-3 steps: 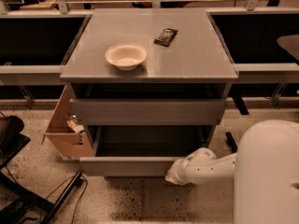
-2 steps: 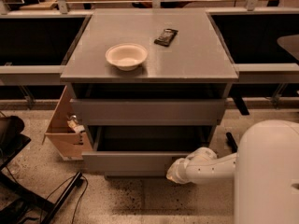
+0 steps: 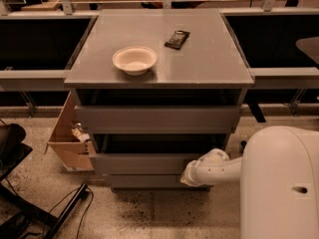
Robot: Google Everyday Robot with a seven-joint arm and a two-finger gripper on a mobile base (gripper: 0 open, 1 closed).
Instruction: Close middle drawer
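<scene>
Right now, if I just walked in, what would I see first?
The big white robot arm at lower right, its gripper at the front of the partly open middle drawer. Then the white bowl and a dark packet on the gray cabinet top.

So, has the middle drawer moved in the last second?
Yes: the middle drawer slid inward, closer to the top drawer front; the gripper is at its right end.

One camera looks down over the robot's white body [image 3: 279, 183] at the nearby flat gray counter [image 3: 199, 59]. The tool [image 3: 188, 176] shows low and right, at the gray middle drawer [image 3: 144, 163].
</scene>
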